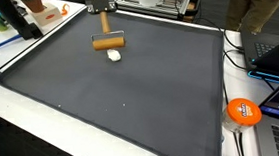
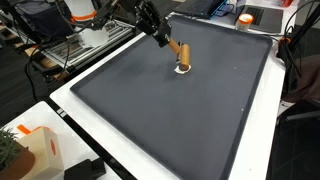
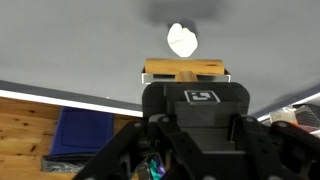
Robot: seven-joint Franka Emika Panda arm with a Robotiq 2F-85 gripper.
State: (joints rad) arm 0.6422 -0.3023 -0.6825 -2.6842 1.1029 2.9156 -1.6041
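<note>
The wooden roller (image 1: 107,39) is hanging over the far part of the dark grey mat (image 1: 122,109), near the mat's far edge. Its handle is running up into the hand (image 1: 101,11) and its round head is lying crosswise at the low end. The hand is clamping the handle, its fingers about half open around a black block that holds the wood. A small white lump (image 1: 114,56) is sitting on the mat right under the roller's head; I cannot tell whether the two are touching. The mat is covering most of a white bench (image 1: 33,126). A jar with an orange lid (image 1: 243,111) is standing on the bench just off the mat's side edge, well apart from the roller.
</note>
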